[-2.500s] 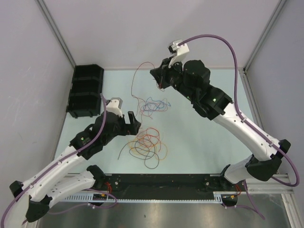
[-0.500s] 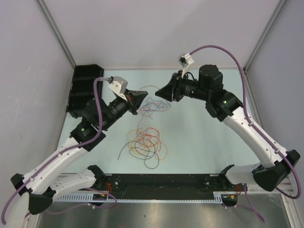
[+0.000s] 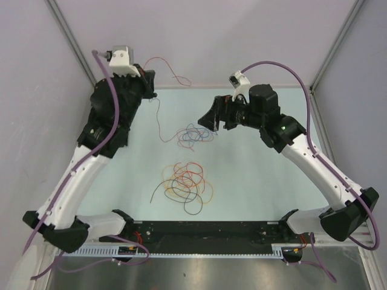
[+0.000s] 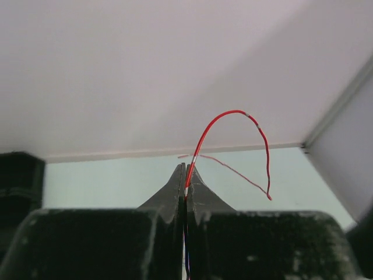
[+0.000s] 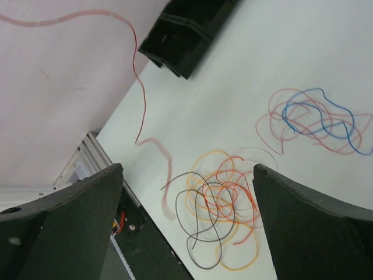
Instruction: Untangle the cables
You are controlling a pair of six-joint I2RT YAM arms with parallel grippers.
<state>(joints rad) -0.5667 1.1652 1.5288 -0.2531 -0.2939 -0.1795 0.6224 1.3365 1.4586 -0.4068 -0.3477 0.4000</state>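
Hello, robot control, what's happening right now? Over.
Left gripper shut on red wire, held aloft, tail trailing toward blue tangle. Right gripper open beside it. Orange-black tangle lies apart. Nothing blocking.

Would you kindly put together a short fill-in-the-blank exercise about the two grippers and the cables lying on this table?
1. The left gripper is shut on a thin ____ wire.
2. The right gripper hovers with its jaws ____.
3. The far clump contains a ____ strand that the near clump lacks.

Missing words: red; open; blue.
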